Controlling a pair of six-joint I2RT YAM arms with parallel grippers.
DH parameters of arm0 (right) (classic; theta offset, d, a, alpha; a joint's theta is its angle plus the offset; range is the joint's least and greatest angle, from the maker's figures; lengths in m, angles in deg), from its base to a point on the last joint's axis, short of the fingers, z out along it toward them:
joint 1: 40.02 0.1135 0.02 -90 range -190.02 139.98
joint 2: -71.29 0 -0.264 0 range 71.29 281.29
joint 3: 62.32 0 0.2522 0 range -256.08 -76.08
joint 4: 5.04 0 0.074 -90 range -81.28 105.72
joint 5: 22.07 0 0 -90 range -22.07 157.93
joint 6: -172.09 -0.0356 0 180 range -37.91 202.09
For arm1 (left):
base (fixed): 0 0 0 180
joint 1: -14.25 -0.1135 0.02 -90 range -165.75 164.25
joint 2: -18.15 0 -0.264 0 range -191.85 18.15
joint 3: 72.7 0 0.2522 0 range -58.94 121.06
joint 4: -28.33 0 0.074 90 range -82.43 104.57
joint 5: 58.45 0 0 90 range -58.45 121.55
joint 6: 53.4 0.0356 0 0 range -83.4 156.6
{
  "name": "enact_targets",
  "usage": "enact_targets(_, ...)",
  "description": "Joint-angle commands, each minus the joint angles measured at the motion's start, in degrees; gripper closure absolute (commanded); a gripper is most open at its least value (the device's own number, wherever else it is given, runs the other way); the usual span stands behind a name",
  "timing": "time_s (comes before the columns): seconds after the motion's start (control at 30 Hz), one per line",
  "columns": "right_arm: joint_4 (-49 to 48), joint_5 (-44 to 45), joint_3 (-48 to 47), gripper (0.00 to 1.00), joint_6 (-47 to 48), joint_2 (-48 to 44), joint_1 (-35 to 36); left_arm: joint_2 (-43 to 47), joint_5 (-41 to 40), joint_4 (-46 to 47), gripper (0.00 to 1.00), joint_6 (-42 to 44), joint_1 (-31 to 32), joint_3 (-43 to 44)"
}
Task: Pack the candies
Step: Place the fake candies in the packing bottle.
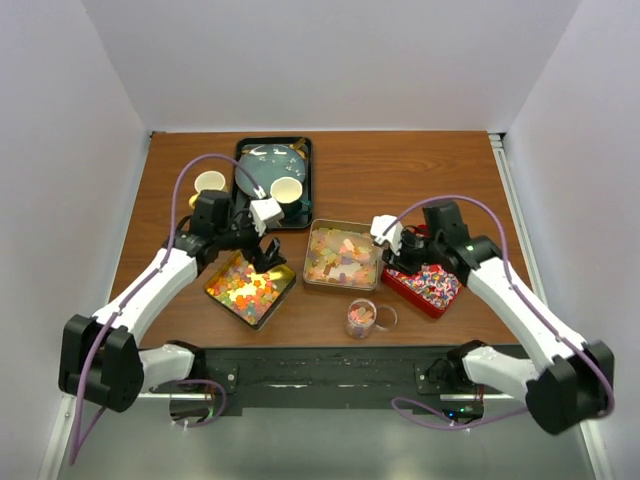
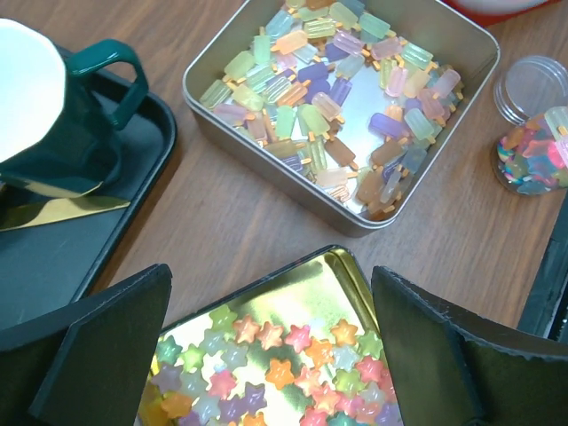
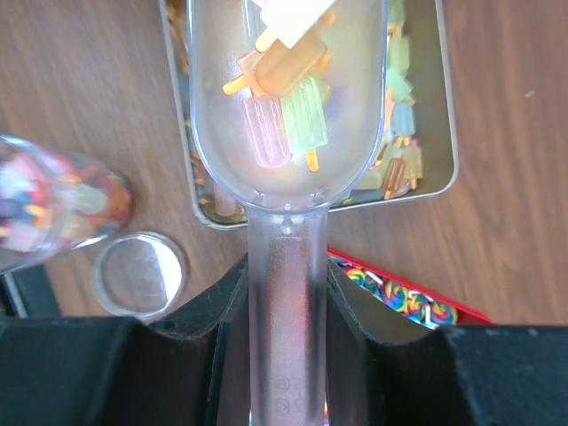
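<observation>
Clear plastic scoop (image 3: 286, 257), carrying a few pastel candies (image 3: 306, 124), is clamped by its handle in the right gripper (image 3: 286, 355) above the silver tin (image 3: 446, 133) at the table's middle. Wide and empty, the left gripper (image 2: 271, 284) hangs over the gold tin (image 2: 351, 266) of star candies on the left. A jar (image 1: 360, 318) of mixed candies stands near, its lid (image 3: 140, 273) just beside it, and a red tin (image 1: 402, 290) lies right.

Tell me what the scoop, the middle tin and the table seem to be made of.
Scoop: probably clear plastic; see-through and glossy, with moulded marks on the handle.
Middle tin: likely metal; silvery satin walls, mirror-like floor, rolled rim.
Table: wood or wood-look laminate; brown grain lines and a matte surface. The pictures cannot tell which.
</observation>
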Motion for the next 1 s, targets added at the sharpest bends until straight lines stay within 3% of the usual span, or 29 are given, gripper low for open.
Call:
enact_targets(0.0,9.46,-2.05,-3.56,1.00,-0.93,-7.05,0.19,4.03,-0.50,2.68,0.00,-0.86,-1.59,-1.87)
enact_targets(0.13,27.72,-1.79,-7.43,1.00,7.32,-10.30,0.19,6.05,0.20,5.58,0.00,-2.61,-3.43,-3.89)
enact_targets(0.33,40.49,0.23,-10.16,1.00,13.14,-14.79,0.11,8.69,1.44,7.78,0.00,-4.64,-5.72,-6.09)
enact_targets(0.97,55.46,14.38,-17.54,1.00,27.99,-11.19,0.19,15.28,2.84,12.53,0.00,-6.49,-9.41,-12.42)
